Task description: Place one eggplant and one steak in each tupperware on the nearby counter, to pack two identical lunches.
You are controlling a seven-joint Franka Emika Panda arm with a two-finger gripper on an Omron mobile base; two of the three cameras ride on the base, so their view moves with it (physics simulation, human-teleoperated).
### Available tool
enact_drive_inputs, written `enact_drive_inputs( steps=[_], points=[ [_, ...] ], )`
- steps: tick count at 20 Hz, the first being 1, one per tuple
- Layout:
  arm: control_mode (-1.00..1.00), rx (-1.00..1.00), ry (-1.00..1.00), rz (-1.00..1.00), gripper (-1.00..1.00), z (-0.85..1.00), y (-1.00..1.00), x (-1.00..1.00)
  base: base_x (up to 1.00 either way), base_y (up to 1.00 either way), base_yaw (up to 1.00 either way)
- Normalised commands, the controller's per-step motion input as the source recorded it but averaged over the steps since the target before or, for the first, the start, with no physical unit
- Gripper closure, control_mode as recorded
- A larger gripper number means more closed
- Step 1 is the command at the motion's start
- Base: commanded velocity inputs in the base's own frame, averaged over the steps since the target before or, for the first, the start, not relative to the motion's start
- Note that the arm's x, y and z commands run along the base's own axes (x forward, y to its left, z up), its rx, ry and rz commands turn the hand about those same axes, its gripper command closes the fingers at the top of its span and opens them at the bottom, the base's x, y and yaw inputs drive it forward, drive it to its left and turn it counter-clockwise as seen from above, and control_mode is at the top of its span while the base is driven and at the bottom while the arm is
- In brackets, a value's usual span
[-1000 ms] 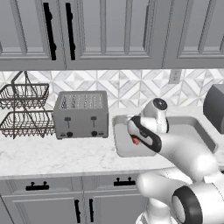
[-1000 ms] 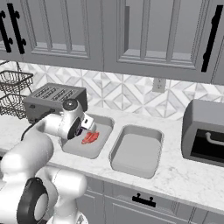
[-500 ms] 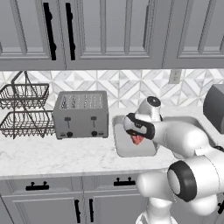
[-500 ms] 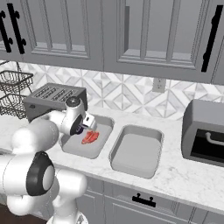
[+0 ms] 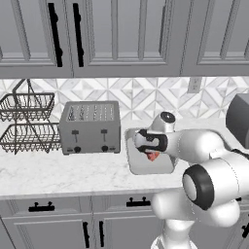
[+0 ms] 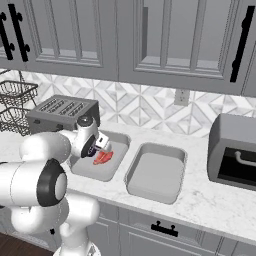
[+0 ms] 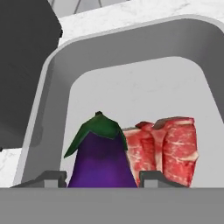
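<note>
My gripper (image 7: 103, 178) is shut on an eggplant (image 7: 101, 162), a glossy purple lump with a green cap, held between the two finger tips. It hangs just above the left tupperware (image 7: 57, 78), a light-grey tub. A red steak (image 7: 168, 146) lies in that tub, just to the right of the eggplant. From the base, the gripper (image 5: 146, 145) (image 6: 102, 145) hovers low over the left tupperware (image 5: 134, 165) (image 6: 87, 171), with the steak (image 5: 153, 156) (image 6: 103, 157) under it. The other tupperware (image 6: 155, 175) stands to the right on the counter (image 6: 200, 205), with nothing in it.
A grey toaster (image 5: 90, 126) (image 6: 62, 112) stands close to the left of the tub. Two-tier wire baskets (image 5: 26, 121) (image 6: 15, 102) stand further left. A dark appliance (image 6: 234, 150) sits at the counter's right end. Wall cabinets hang overhead.
The hand has drifted a little to the left and lower over the left tub while the elbow swung round. The grip on the eggplant is unchanged.
</note>
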Motion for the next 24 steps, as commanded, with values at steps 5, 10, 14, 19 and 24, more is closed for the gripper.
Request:
enact_drive_inputs(
  steps=[5, 10, 14, 19, 24],
  points=[
    [-1.0, 0.0, 0.0, 0.0, 1.0, -0.09, 0.03, 0.16, 0.0, 0.0, 0.0],
    [-1.0, 0.0, 0.0, 0.0, -1.0, -0.05, 0.08, 0.3, 0.0, 0.0, 0.0],
    [-1.0, 0.0, 0.0, 0.0, -1.0, -0.01, 0.04, 0.2, 0.0, 0.0, 0.0],
    [-1.0, 0.0, 0.0, 0.0, -1.0, 0.12, 0.0, -0.04, 0.0, 0.0, 0.0],
    [-1.0, 0.04, 0.0, -0.05, -1.0, 0.78, 0.0, -0.56, 0.0, 0.0, 0.0]
  ],
)
